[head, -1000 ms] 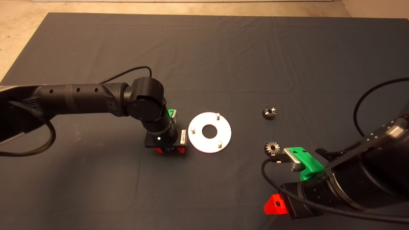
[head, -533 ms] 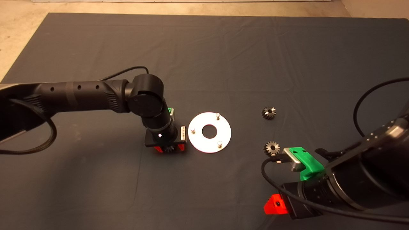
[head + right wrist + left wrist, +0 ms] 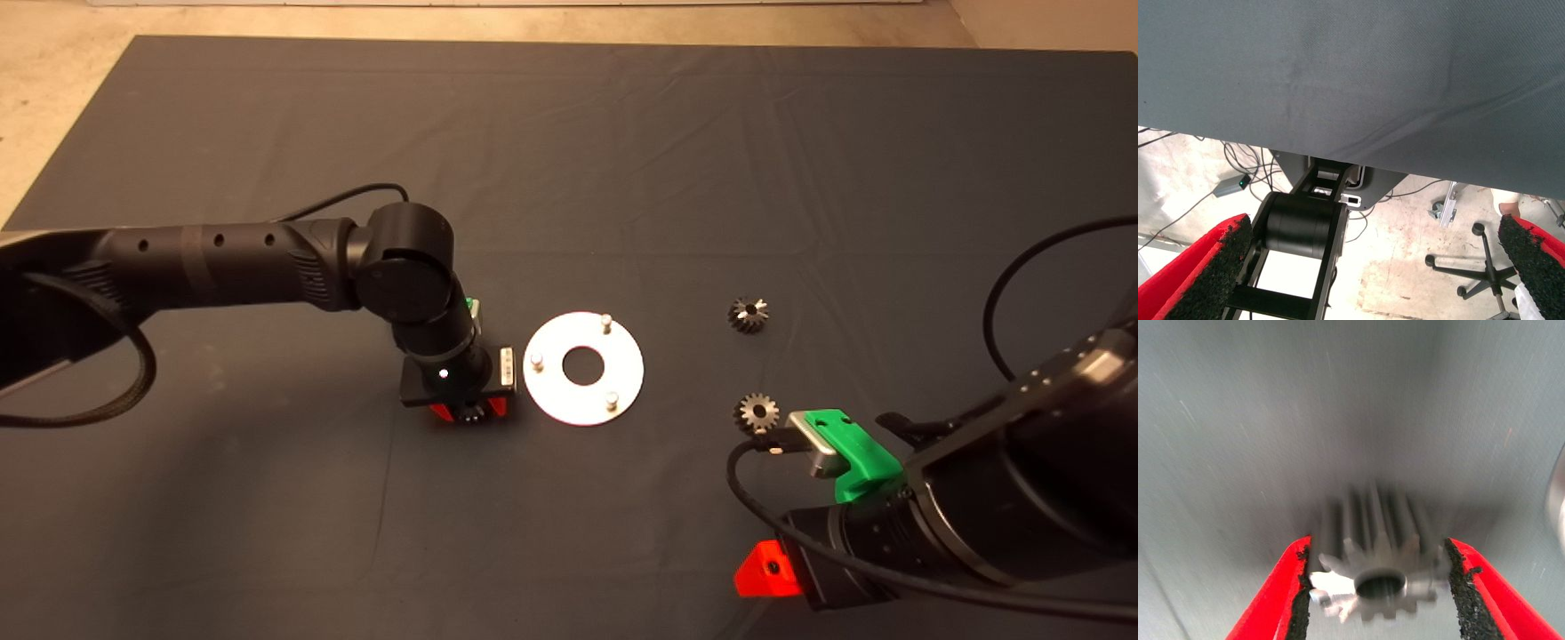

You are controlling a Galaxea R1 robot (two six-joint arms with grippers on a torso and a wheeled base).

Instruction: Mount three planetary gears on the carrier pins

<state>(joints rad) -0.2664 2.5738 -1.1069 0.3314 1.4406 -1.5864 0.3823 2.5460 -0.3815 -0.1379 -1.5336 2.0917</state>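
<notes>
Left pincer (image 3: 470, 412) pointing down at the counter (image 3: 622, 160), just left of the round plate (image 3: 582, 368), closing on a gear (image 3: 1373, 570); in the left wrist view both black pads (image 3: 1298, 600) touching the gear's teeth, gear standing upright between them with the centre hole facing the camera. Whether resting on the mat or lifting off it: cannot tell. In the head view only a sliver of this gear showing under the wrist, between the red fingers.

Plate lying flat near the middle of the mat, centre hole open, three pins (image 3: 605, 324) standing up in a triangle, all bare.

Two more gears sitting loose on the mat right of the plate, well apart from it: far gear (image 3: 749, 314) standing on its flat end, near gear (image 3: 757, 413) standing likewise, just beside the right arm's green bracket.

Right pincer (image 3: 1365, 280) waiting at the lower right edge of the counter, fingers standing wide apart, gripping nothing. Right wrist view showing the mat's edge, and beyond it floor, cables and a wheeled chair base (image 3: 1481, 263).
</notes>
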